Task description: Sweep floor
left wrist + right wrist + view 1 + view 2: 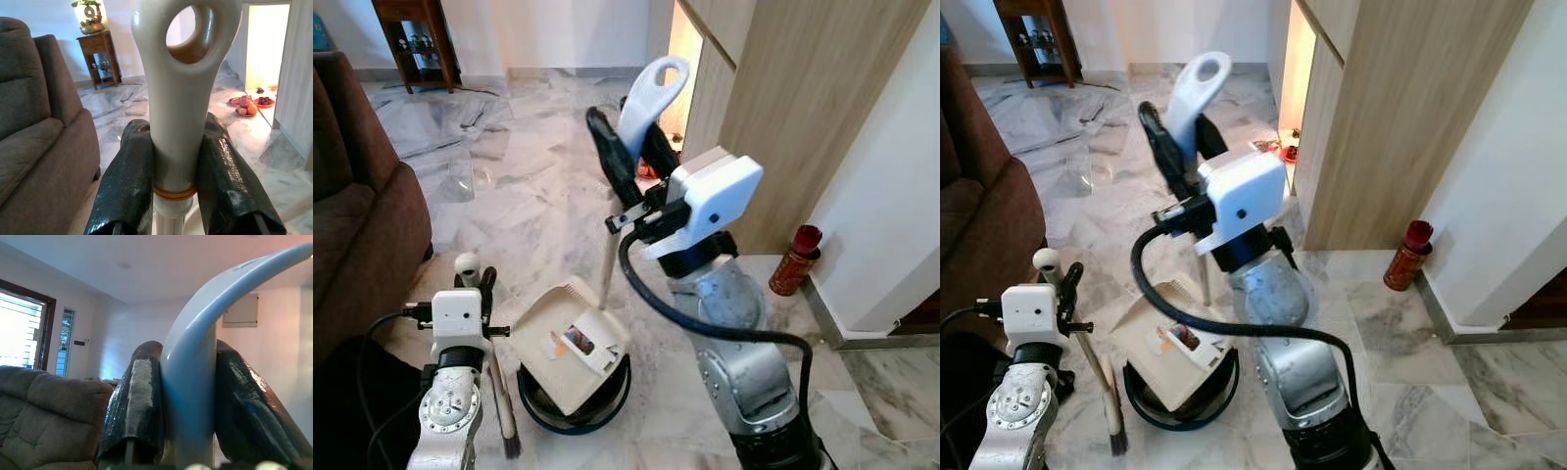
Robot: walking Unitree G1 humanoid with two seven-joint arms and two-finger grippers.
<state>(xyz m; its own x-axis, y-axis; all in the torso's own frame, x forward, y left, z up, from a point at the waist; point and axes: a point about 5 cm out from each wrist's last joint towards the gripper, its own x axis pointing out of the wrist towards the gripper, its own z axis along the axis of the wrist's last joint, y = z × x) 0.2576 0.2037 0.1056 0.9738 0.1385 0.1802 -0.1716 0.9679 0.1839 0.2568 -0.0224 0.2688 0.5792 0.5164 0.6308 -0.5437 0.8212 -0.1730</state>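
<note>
Gripping: right gripper (628,147), jaws clamped on the white looped handle (651,93) of a cream dustpan (570,343), pan below them over a dark basin (576,403). Left gripper (478,277), jaws clenched on the brush handle (182,98); bristles (512,447) on marble floor (538,196). Dustpan label (576,342) unreadable. Red bottle (795,259) beside right arm.

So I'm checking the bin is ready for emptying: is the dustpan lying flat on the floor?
No, the dustpan sits tilted over the rim of the dark round bin, held by the right tool at its handle.
</note>
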